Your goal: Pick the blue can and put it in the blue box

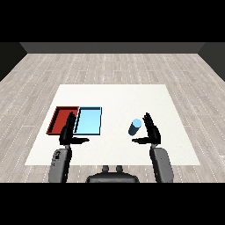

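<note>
A blue can point(135, 127) stands on the white table point(114, 96), right of centre. My right hand point(152, 131) is just to its right, fingers straight and thumb pointing left below the can; it is open and apart from the can. The light blue tray point(88, 120) lies to the left with nothing in it. My left hand point(67, 132) is open over the near edge where the two trays meet, holding nothing.
A red tray point(59, 119) lies directly left of the blue tray, touching it. Bare table stretches between the blue tray and the can. The table's near edge runs just below both hands.
</note>
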